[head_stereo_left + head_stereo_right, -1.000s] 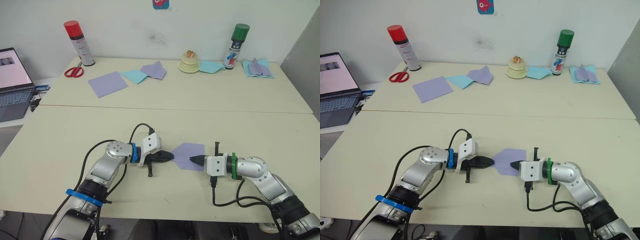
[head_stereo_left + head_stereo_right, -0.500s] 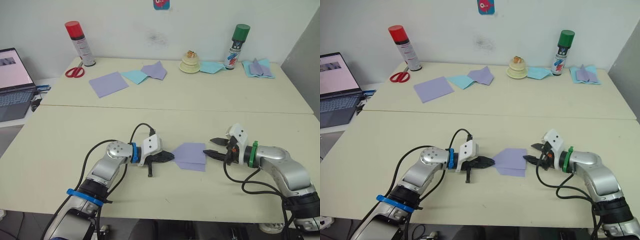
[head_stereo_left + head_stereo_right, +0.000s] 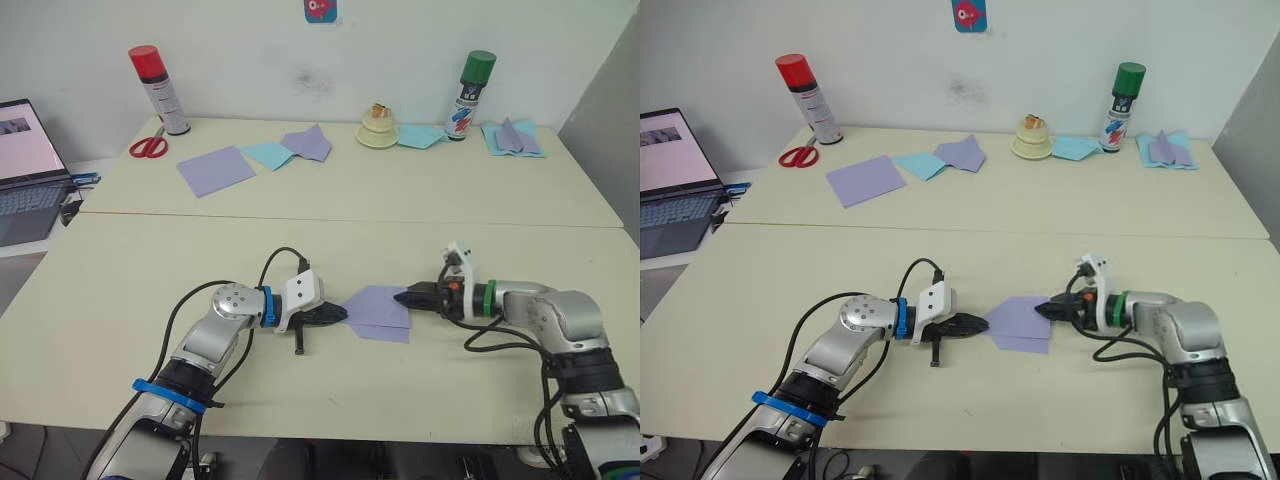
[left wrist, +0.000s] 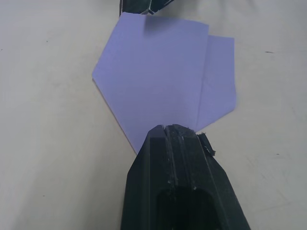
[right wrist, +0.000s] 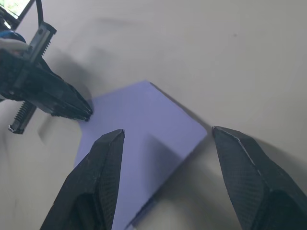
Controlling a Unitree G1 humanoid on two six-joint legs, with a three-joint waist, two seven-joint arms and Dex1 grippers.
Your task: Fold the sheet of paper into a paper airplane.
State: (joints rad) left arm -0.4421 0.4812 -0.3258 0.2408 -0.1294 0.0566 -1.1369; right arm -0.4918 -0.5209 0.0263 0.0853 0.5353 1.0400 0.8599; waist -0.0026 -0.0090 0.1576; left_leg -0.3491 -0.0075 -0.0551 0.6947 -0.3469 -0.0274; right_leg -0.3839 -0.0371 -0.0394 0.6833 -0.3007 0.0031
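Note:
The sheet of paper (image 3: 379,309) lies flat on the near table as a small lavender shape, pointed toward my left, with a lower layer showing along its right and near edges. My left gripper (image 3: 342,314) is shut, its tip resting on the paper's pointed end (image 4: 144,139). My right gripper (image 5: 167,130) is open, fingers spread wide just over the paper's right edge (image 5: 192,136), touching nothing. The right wrist view also takes in the left gripper (image 5: 72,103) at the far point of the sheet.
On the far table are a red-capped spray can (image 3: 158,88), scissors (image 3: 148,144), a flat lavender sheet (image 3: 216,168), light-blue and lavender folded pieces (image 3: 295,146), a small round object (image 3: 378,126), a green-capped can (image 3: 466,95) and more folded paper (image 3: 512,136). A laptop (image 3: 25,170) sits at left.
My right gripper, shut and pressing on the paper a second ago, lifted off, opened and drew back right; it has now returned to the paper's right edge, open. The left gripper stayed put.

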